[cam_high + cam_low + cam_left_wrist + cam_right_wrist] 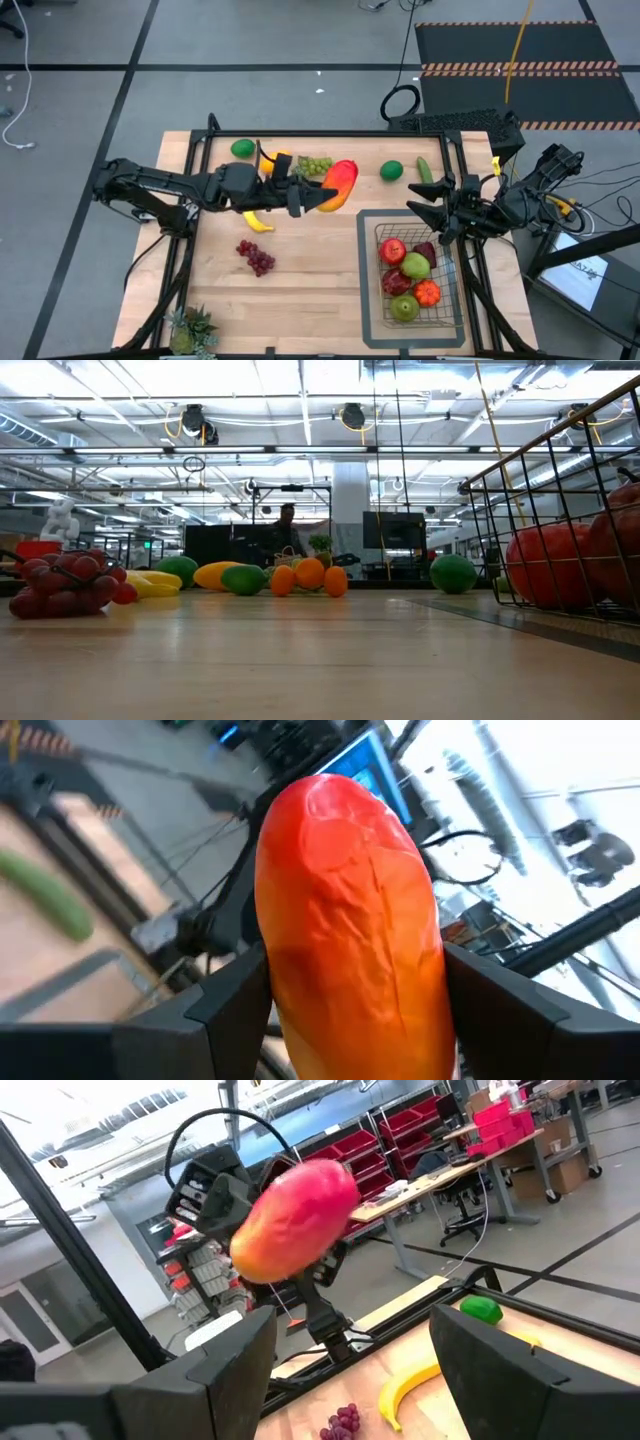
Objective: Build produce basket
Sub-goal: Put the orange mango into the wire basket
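Observation:
My left gripper (318, 198) hangs over the table's far middle, shut on a red-orange mango (341, 184), which fills the left wrist view (350, 910). My right gripper (421, 208) hovers open just beyond the basket's far edge, nothing between its fingers (350, 1370). The dark wire basket (447, 300) stands at the near right, holding apples, a pear and an orange. On the table lie a banana (257, 222), red grapes (256, 257), green grapes (315, 165), three limes (243, 148) (391, 171), a cucumber (424, 170) and an orange (280, 160). My left gripper pinches the mango's orange end (292, 995) between its two fingers (225, 1005), one on each side. The fingers lie about level, coming from the table's left. The mango is lifted clear of the table, and its red end (320, 1185) sticks out past the fingertips, tilted upward.
A spiky potted plant (192, 330) stands at the near left corner. A flat grey tray outline (366, 290) lies under the basket. Bare wood stretches across the table's near middle (310, 290). Black frame posts line the table's edges.

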